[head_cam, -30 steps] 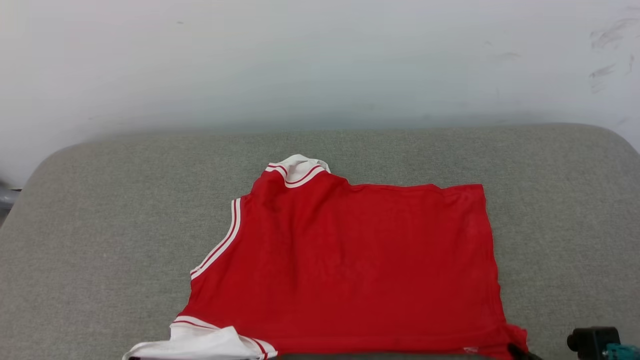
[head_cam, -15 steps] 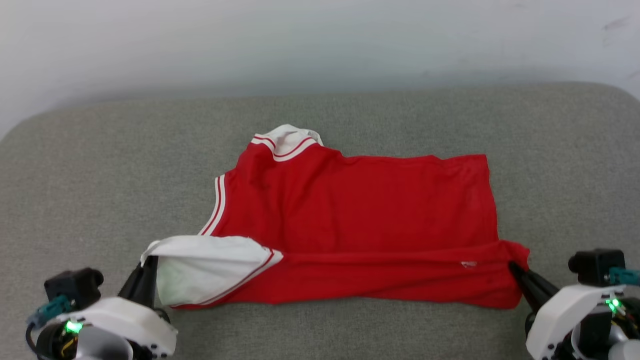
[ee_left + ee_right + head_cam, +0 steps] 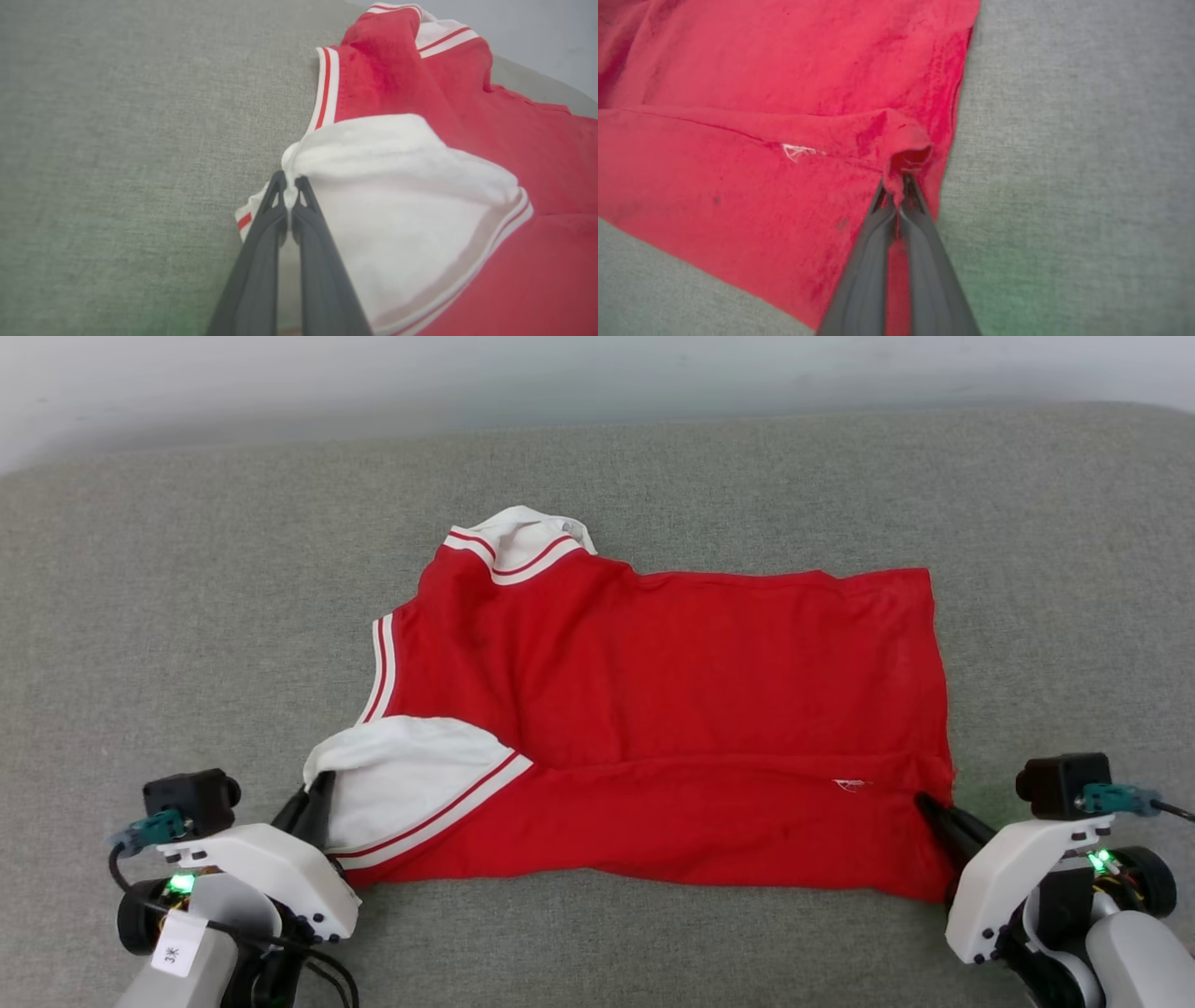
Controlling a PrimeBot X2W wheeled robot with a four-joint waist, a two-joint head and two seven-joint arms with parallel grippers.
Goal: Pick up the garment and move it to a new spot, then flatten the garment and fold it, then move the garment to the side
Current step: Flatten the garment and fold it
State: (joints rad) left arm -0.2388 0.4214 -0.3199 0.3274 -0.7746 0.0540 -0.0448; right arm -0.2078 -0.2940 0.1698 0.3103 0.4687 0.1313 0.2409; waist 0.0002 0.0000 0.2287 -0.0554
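Grey fabric worktop [image 3: 168, 616] carries our red garment [image 3: 672, 691] across its middle, long axis left to right. Our left gripper [image 3: 316, 795] is clamped on its white sleeve [image 3: 397, 186], our right gripper [image 3: 926, 801] on its hem corner [image 3: 906, 158], cloth ahead of both

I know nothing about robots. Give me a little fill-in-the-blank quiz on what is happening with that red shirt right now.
1. The left gripper is shut on the garment at its ____ sleeve.
2. The right gripper pinches a corner of the garment's ____ body cloth.
3. The garment lies spread on a ____ fabric surface.

Missing words: white; red; grey.
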